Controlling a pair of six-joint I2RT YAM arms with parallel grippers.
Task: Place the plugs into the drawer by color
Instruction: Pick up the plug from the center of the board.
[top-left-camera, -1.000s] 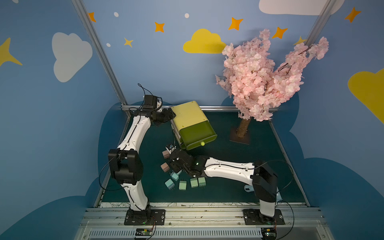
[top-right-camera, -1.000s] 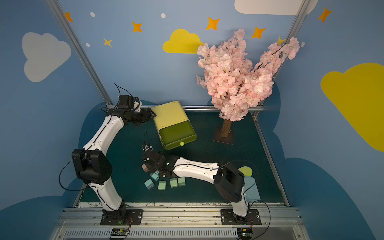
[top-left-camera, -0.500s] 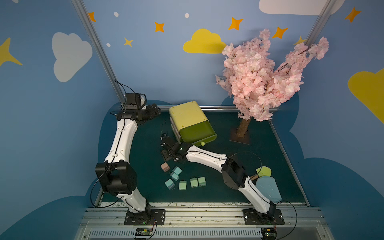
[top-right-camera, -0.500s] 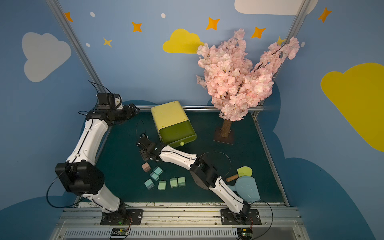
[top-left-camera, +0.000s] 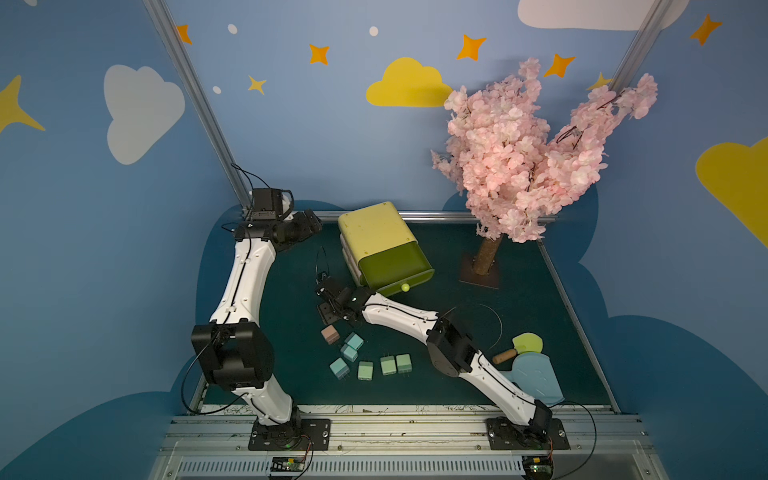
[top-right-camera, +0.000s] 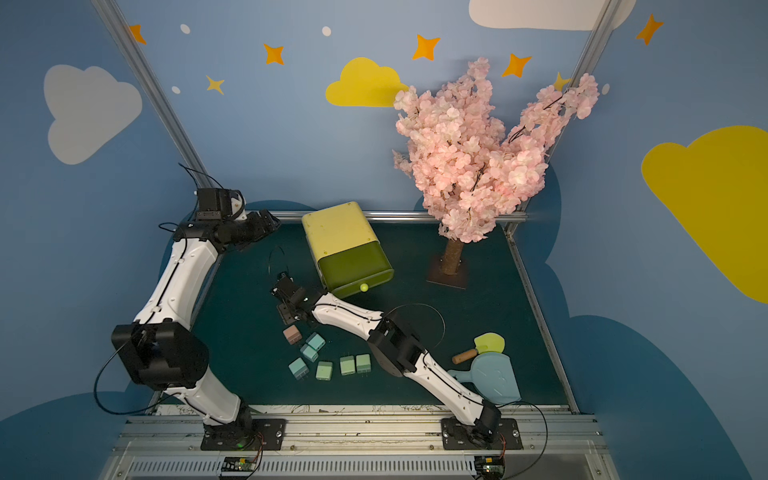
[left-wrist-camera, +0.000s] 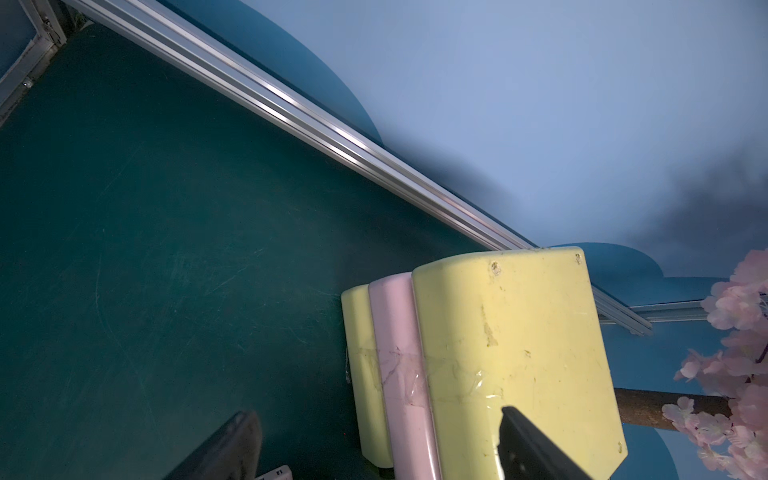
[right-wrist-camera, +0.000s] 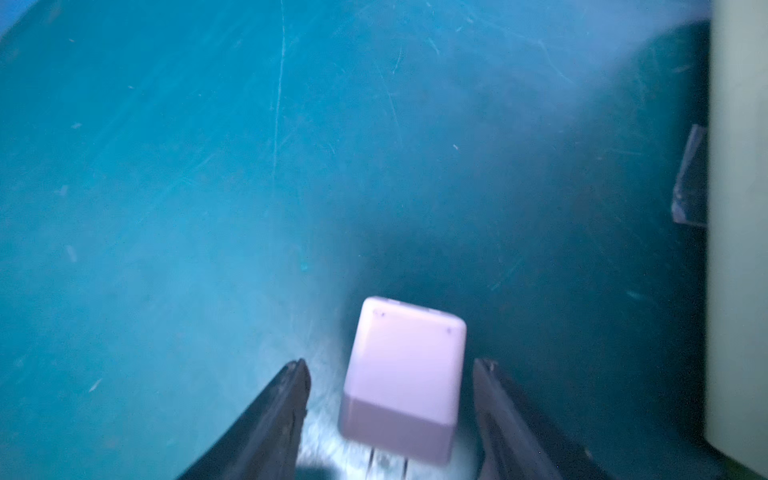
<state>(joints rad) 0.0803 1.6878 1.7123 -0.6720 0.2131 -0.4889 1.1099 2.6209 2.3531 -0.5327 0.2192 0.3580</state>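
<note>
In the right wrist view a pale pink plug (right-wrist-camera: 405, 374) sits between the fingers of my open right gripper (right-wrist-camera: 390, 365), prongs toward the camera, with a gap on each side. In both top views that gripper (top-left-camera: 326, 305) hangs left of the drawer (top-left-camera: 376, 232), whose top drawer (top-left-camera: 395, 266) is pulled out. On the mat lie another pink plug (top-left-camera: 330, 333), three light blue plugs (top-left-camera: 349, 353) and three mint green plugs (top-left-camera: 387, 365). My left gripper (top-left-camera: 307, 224) stands open and empty at the rear left, apart from the chest (left-wrist-camera: 511, 353).
A pink blossom tree (top-left-camera: 519, 166) stands on a brown base at the back right. A light blue dustpan (top-left-camera: 536, 382) and a yellow-green brush (top-left-camera: 527, 344) lie at the front right. A metal rail (top-left-camera: 436, 216) borders the back of the green mat.
My left gripper has drawn back from the chest toward the rear left corner. The right gripper has moved from the cluster of plugs toward the chest's left side.
</note>
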